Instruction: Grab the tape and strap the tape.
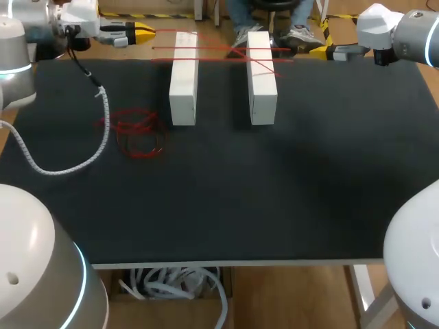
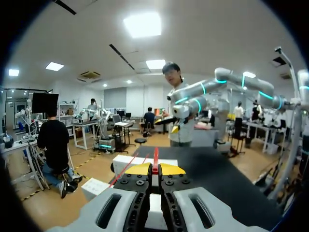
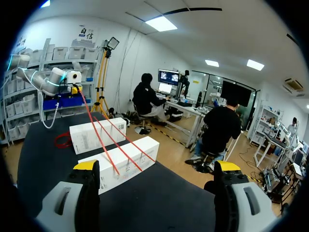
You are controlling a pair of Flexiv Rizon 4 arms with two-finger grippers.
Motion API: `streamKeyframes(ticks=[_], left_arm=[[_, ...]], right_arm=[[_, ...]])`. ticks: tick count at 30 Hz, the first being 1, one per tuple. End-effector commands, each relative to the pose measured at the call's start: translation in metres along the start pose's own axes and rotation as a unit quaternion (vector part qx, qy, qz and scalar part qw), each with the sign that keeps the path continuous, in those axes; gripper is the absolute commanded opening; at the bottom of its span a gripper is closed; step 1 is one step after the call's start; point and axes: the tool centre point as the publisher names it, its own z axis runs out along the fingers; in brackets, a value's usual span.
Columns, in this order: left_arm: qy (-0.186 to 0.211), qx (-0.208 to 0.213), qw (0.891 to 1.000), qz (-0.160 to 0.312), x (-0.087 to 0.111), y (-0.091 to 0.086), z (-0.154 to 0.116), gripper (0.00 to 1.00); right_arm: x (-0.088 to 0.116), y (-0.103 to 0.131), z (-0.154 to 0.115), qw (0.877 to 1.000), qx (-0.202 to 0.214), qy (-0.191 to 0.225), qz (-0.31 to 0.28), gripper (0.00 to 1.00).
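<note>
Table: black table (image 1: 274,205) that carries everything.
Boxes: two long white ones, standing side by side with a gap between them at the far half of the table; left box (image 1: 183,82), right box (image 1: 261,79).
Coil: one loose tangle of red tape (image 1: 137,133) lying flat on the table, just left of the left box and well apart from both claws.
Tape: thin red tape (image 1: 206,49) stretched taut across the far ends of both boxes. Three strands show on the boxes in the right wrist view, and they lie apart over the right box.
Left claw: the left claw (image 2: 155,169) is at the far left corner, clenched on the tape's end, which runs out from between its yellow tips toward the boxes.
Right claw: the right claw (image 3: 157,166) is at the far right edge, fingers spread wide and holding nothing. The boxes and tape lie ahead of it, apart.
</note>
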Motion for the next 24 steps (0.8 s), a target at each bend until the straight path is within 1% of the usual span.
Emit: streamKeyframes(ticks=[1, 4, 7, 11, 12, 14, 19, 21, 24], left_arm=[[0.006, 0.034, 0.999, -0.006, -0.002, -0.001, 0.0, 0.0], [0.011, 0.035, 0.999, 0.007, 0.0, -0.006, 0.002, 0.0], [0.013, 0.036, 0.999, 0.01, 0.001, -0.01, 0.003, 0.0], [0.016, 0.074, 0.997, -0.004, 0.0, -0.017, 0.001, 0.0], [0.019, 0.094, 0.995, -0.014, 0.0, -0.019, 0.0, 0.0], [0.018, 0.107, 0.994, -0.018, -0.001, -0.022, -0.001, 0.0], [0.019, 0.108, 0.994, -0.009, -0.001, -0.027, -0.001, 0.0], [0.018, 0.096, 0.995, -0.003, -0.001, -0.028, 0.0, 0.0], [0.021, 0.103, 0.994, -0.001, 0.0, -0.031, 0.002, 0.0]], right_arm=[[-0.001, 0.0, 0.001, 1.0, 0.002, 0.003, 0.0, 1.0], [-0.001, 0.0, 0.001, 1.0, 0.002, 0.003, 0.0, 1.0], [-0.001, 0.0, 0.001, 1.0, 0.002, 0.003, 0.0, 1.0], [-0.001, 0.0, 0.001, 1.0, 0.002, 0.003, 0.0, 1.0], [-0.001, 0.0, 0.001, 1.0, 0.002, 0.003, 0.0, 1.0], [-0.001, 0.0, 0.001, 1.0, 0.002, 0.003, 0.0, 1.0], [-0.001, 0.0, 0.001, 1.0, 0.002, 0.003, 0.0, 1.0], [-0.001, 0.0, 0.001, 1.0, 0.002, 0.003, 0.0, 1.0], [-0.001, 0.0, 0.001, 1.0, 0.002, 0.003, 0.0, 1.0]])
